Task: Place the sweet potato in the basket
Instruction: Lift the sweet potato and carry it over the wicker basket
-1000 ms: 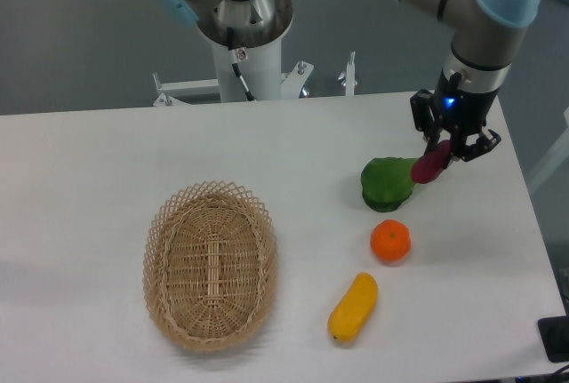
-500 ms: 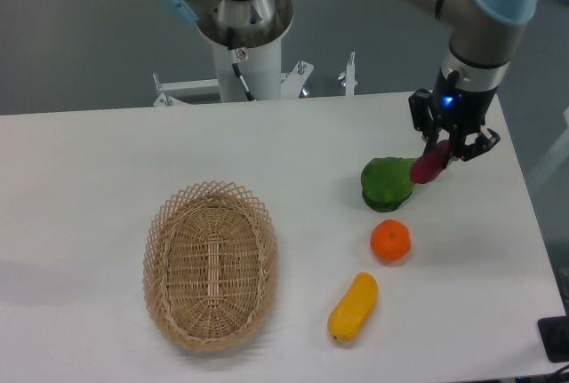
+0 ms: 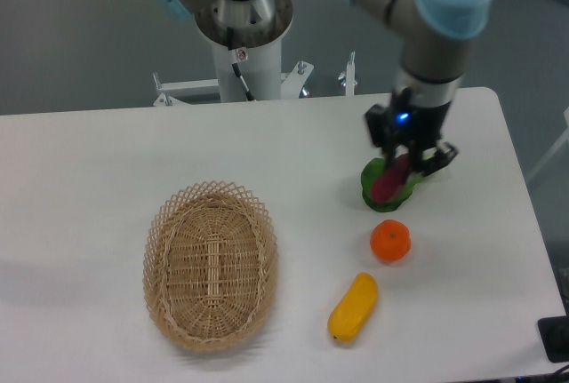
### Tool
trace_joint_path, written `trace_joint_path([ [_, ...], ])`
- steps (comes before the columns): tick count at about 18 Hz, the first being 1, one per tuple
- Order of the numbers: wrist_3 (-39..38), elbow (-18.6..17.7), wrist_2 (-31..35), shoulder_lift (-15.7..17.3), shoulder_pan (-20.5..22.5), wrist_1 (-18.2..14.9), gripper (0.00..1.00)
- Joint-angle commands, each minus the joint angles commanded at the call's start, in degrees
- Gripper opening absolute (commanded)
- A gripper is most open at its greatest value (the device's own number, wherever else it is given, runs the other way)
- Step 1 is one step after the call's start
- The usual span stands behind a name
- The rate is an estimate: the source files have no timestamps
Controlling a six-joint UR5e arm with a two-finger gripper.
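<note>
My gripper (image 3: pixel 402 163) is shut on the sweet potato (image 3: pixel 389 180), a slim magenta tuber that hangs tilted below the fingers, in front of a green vegetable. The wicker basket (image 3: pixel 210 263) lies on the table at the lower left, well to the left of the gripper, with nothing inside it.
A green vegetable (image 3: pixel 388 189) lies under the held tuber. A round orange (image 3: pixel 390 241) sits just below it, and a yellow oblong fruit (image 3: pixel 353 307) lies nearer the front edge. The robot's base column (image 3: pixel 242 45) stands at the back.
The arm has swung left with the sweet potato, from the table's right side to over the green vegetable. Everything on the table has stayed in place.
</note>
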Motion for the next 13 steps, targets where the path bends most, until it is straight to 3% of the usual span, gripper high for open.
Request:
trace_joint_path([
  [3, -6.94, -1.5, 0.09, -0.35, -4.22, 2.62, 0.33],
  [5, -12.74, -2.98, 0.35, -0.87, -8.17, 7.1, 0.33],
  [8, -18.99, -8.07, 0.53, -1.32, -11.95, 14.13, 0.33],
  [13, -20.41, -14.68, 2.63, -2.98, -17.23, 20.29, 0.33],
])
